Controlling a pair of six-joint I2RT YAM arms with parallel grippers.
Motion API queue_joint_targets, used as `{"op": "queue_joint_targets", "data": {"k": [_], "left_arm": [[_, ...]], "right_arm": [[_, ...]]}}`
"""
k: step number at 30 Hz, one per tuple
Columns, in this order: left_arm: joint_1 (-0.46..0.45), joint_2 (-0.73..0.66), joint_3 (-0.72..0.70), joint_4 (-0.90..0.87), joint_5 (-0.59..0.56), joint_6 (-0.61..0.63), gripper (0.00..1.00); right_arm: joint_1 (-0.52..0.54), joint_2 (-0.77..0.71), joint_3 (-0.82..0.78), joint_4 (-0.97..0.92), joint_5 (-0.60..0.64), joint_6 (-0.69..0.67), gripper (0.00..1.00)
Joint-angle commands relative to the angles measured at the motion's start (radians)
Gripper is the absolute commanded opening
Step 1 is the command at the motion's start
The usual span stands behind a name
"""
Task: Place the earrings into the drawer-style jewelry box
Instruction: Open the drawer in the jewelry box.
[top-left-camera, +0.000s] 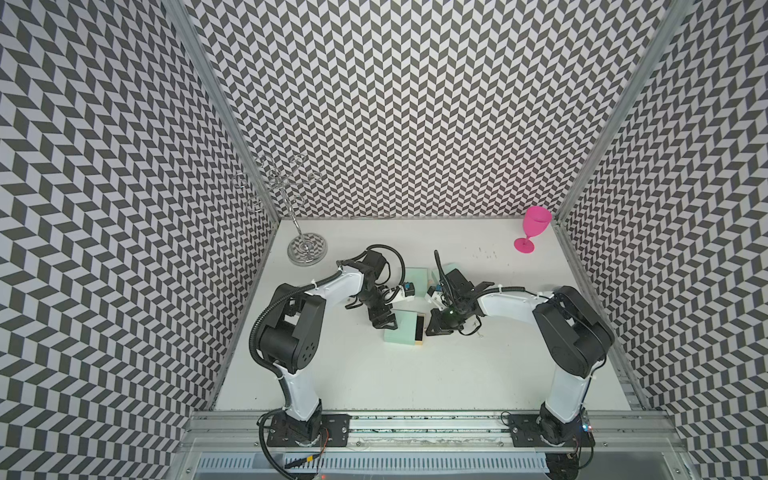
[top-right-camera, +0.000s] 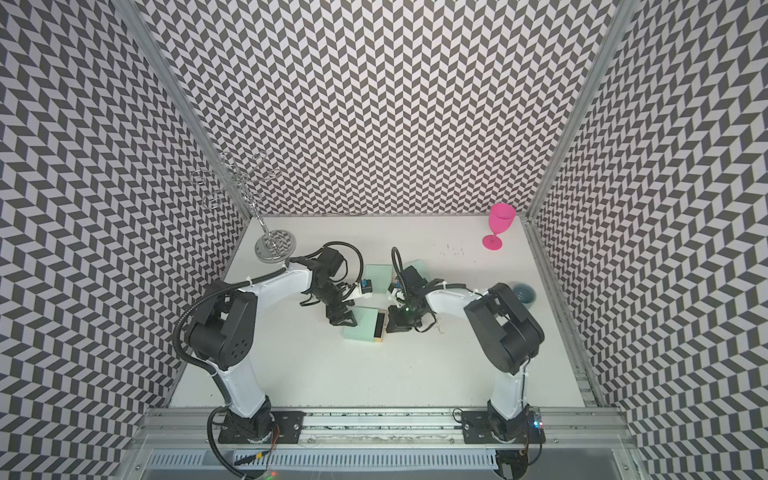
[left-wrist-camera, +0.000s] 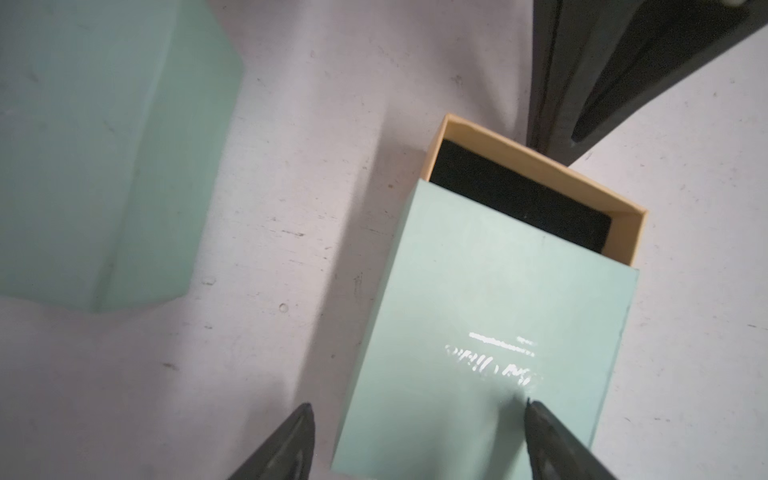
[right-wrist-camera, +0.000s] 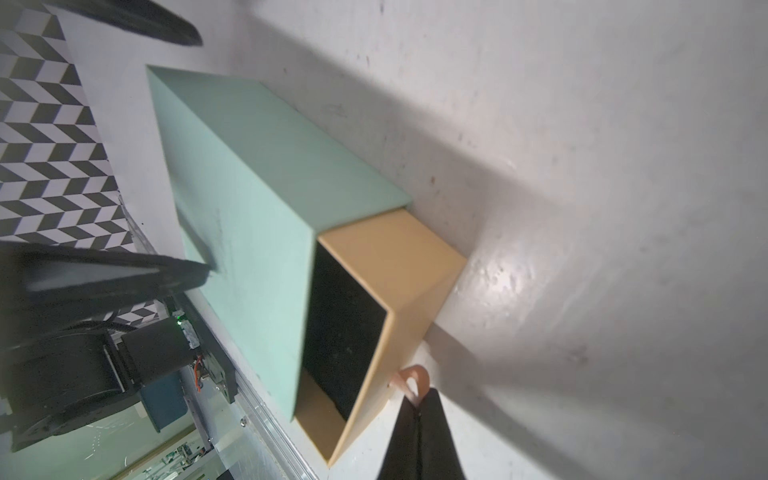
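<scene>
The mint-green drawer-style jewelry box (top-left-camera: 401, 330) (left-wrist-camera: 490, 316) lies mid-table, its tan drawer (right-wrist-camera: 395, 249) slid partly out and showing a black lining (left-wrist-camera: 519, 199). My right gripper (right-wrist-camera: 417, 405) (top-left-camera: 432, 328) is shut on the drawer's small pinkish pull loop (right-wrist-camera: 411, 380). My left gripper (left-wrist-camera: 419, 405) (top-left-camera: 384, 322) is open over the box's sleeve end. One fingertip (left-wrist-camera: 536, 415) sits on the lid, the other (left-wrist-camera: 303, 419) is over the table beside the box. A tiny silvery earring (top-left-camera: 478, 333) (top-right-camera: 440, 330) lies on the table just right of my right gripper.
Two more mint boxes (top-left-camera: 415, 276) (top-left-camera: 448, 269) stand behind the grippers. At the back left is a silver wire stand (top-left-camera: 307, 249), at the back right a pink goblet (top-left-camera: 534, 230). A grey-blue bowl (top-right-camera: 523, 293) sits by the right arm. Dark specks (top-left-camera: 486, 251) dot the table.
</scene>
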Motion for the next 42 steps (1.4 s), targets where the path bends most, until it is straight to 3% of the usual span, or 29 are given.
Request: {"op": "queue_joint_targets", "data": {"k": [1, 8, 12, 17, 42], "left_arm": [[0.000, 0.038, -0.025, -0.010, -0.033, 0.031, 0.80], [0.002, 0.035, -0.025, -0.008, -0.030, 0.029, 0.80], [0.002, 0.034, -0.023, -0.007, -0.027, 0.029, 0.80], [0.003, 0.033, -0.022, -0.004, -0.022, 0.029, 0.80], [0.004, 0.042, -0.010, -0.009, -0.026, 0.024, 0.80]], "right_arm": [[-0.024, -0.049, -0.027, -0.021, 0.045, -0.018, 0.00], [-0.045, -0.079, -0.053, -0.024, 0.041, -0.018, 0.00], [-0.045, -0.096, -0.041, 0.000, -0.018, -0.012, 0.14], [-0.043, -0.069, -0.009, 0.003, -0.057, -0.015, 0.21], [-0.038, 0.048, 0.004, 0.109, -0.162, 0.005, 0.22]]}}
